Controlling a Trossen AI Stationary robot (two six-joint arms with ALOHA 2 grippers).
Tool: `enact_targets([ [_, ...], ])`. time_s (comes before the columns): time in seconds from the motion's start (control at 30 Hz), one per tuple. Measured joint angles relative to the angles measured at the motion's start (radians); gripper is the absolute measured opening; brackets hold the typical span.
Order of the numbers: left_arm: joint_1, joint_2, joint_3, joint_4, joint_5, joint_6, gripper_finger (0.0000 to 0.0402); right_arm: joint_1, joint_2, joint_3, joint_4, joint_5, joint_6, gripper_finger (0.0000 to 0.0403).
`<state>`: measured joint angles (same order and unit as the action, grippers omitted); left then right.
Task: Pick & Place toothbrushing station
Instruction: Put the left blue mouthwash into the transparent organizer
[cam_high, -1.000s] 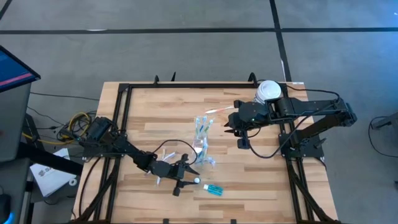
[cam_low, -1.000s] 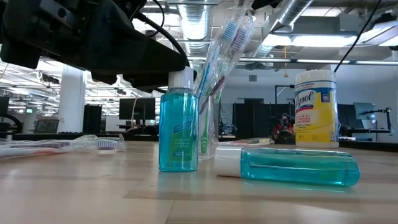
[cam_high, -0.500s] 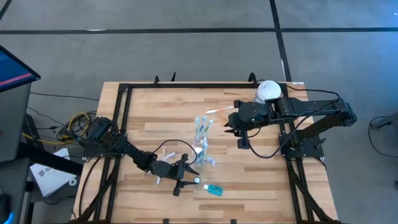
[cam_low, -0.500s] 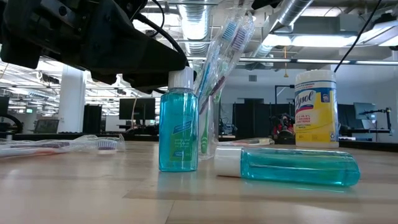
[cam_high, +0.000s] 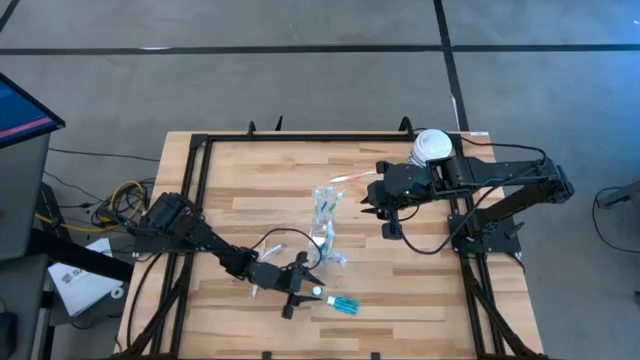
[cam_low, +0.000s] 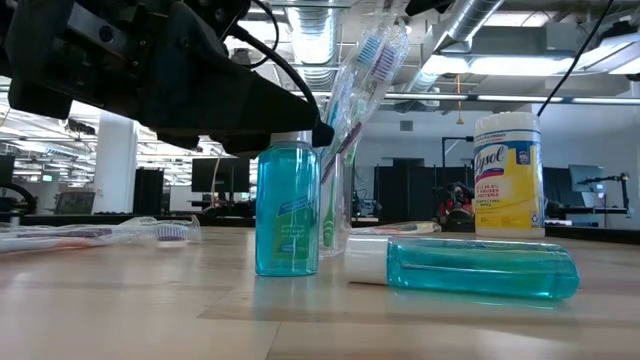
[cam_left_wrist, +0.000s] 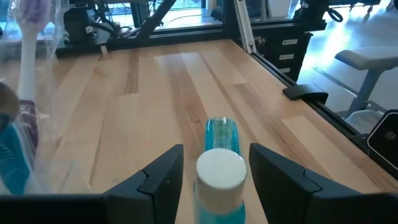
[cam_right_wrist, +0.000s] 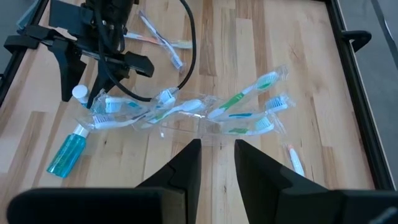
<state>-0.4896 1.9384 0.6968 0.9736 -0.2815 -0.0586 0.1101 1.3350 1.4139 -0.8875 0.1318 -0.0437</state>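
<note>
A small blue tube with a white cap (cam_left_wrist: 220, 172) stands upright on the table near the front edge. My left gripper (cam_high: 307, 288) is open, with one finger (cam_left_wrist: 163, 176) on each side of the cap and a gap at both sides. In the low view the arm hides the cap. A second blue tube (cam_high: 343, 305) lies on its side just beyond. The clear tumbler (cam_low: 336, 205) stands mid-table with several toothbrushes (cam_high: 325, 207) leaning out of it. My right gripper (cam_high: 386, 218) hangs high over the table's right half, open and with nothing between its fingers.
A yellow container with a white lid (cam_high: 432, 146) stands at the far right corner. Wrapped toothbrushes (cam_low: 110, 234) lie loose left of the tumbler, another (cam_right_wrist: 293, 159) to its right. A black frame (cam_high: 190, 200) runs round the table edges.
My left gripper has slid a little toward the upright tube and sunk slightly, staying open. Its fingers now flank the white cap, which showed free in the low view before.
</note>
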Motion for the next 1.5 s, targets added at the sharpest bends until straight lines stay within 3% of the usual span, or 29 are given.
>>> enact_targets([
  [0.47,0.0,0.0,0.0,-0.001,-0.001,0.001,0.0171,0.0,0.0,0.0,-0.002,0.0,0.0,0.0087],
  [0.87,0.0,0.0,0.0,-0.002,-0.001,0.001,0.0092,0.0,0.0,0.0,-0.002,0.0,0.0,0.0087],
  [1.1,0.0,0.0,0.0,-0.001,-0.001,-0.001,0.0108,0.0,0.0,0.0,-0.002,0.0,0.0,0.0087],
  [1.23,-0.001,-0.009,-0.001,-0.007,-0.001,-0.002,0.0098,0.0,0.0,0.0,-0.002,0.0,0.017,0.0087],
  [1.5,-0.003,-0.151,-0.02,-0.015,-0.002,-0.002,0.0105,0.0,0.0,0.0,-0.002,0.0,0.074,0.0087],
])
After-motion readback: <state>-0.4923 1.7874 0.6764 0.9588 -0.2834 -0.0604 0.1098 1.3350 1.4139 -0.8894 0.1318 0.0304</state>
